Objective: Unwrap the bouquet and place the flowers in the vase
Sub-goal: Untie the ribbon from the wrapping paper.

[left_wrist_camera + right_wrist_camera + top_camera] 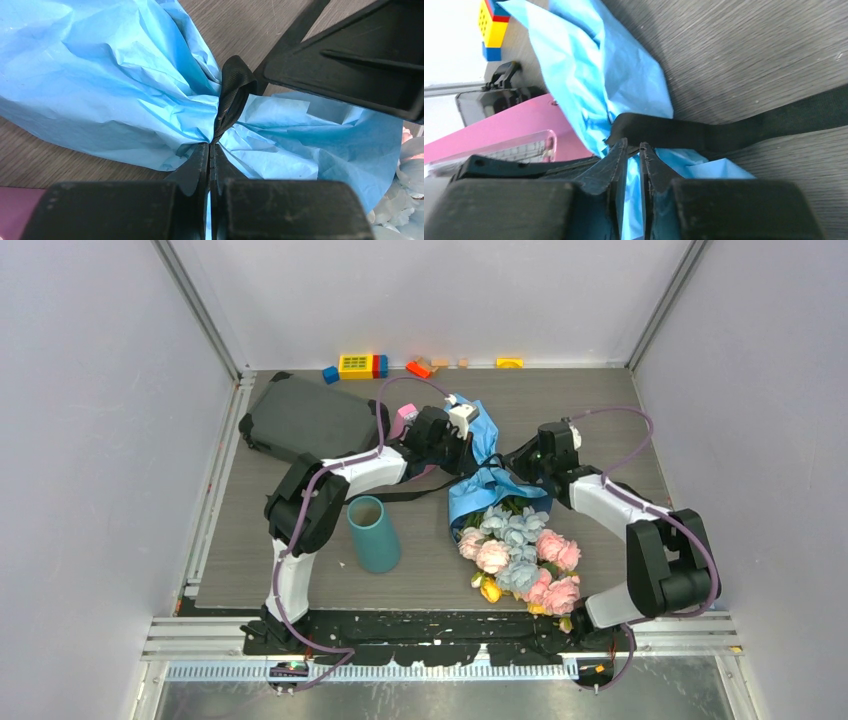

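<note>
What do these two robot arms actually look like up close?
Both the left arm and right arm have white links between chunky black joints, with a purple cable looping along each. The left gripper and right gripper are matte black, two flat tapering fingers each.

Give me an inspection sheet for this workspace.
Surface: grey wood-grain table, flat.
Job's things: bouquet lying wrapped, black ribbon cinched round blue paper wrap; teal vase upright, no flowers in it.
Clutter: dark case and pink metronome at the back; toy blocks beyond the far edge.
Pincers: left pincer shut on the bouquet at its ribbon; right pincer slightly parted, black ribbon at its tips.
Cables: purple cables loop along both arms.
Surroundings: plain grey walls, metal frame rails.
</note>
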`<state>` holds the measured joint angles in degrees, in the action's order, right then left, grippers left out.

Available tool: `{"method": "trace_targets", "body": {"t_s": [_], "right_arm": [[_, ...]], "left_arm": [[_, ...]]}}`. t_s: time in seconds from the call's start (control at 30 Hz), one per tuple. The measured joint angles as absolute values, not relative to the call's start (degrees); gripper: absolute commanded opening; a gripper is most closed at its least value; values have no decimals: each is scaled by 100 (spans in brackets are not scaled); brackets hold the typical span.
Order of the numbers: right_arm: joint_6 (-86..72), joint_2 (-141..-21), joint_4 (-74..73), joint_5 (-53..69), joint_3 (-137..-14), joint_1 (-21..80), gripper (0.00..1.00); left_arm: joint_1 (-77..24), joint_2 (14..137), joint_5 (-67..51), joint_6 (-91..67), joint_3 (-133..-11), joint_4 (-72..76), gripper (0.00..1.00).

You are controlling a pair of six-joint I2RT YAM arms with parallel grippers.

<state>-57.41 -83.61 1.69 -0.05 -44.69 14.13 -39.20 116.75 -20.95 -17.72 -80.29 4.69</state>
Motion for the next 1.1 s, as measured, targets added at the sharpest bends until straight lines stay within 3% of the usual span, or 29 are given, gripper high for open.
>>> {"method": "trace_targets", "body": {"t_s": [0.13,0.53,1.1], "right_arm": [[-5887,-8117,84,165,-4471,1413,30],[-6405,-8003,64,552,-4392,1431,35],[-7196,-8978,915,768,-4244,1505,32]], "left_arm": [[-3916,11651,-2095,-1813,-7966,545,0],[-3881,11622,-2097,-1968,-7924,676,0],[-3848,11622,-2104,-2060,-7924,705,0]]}}
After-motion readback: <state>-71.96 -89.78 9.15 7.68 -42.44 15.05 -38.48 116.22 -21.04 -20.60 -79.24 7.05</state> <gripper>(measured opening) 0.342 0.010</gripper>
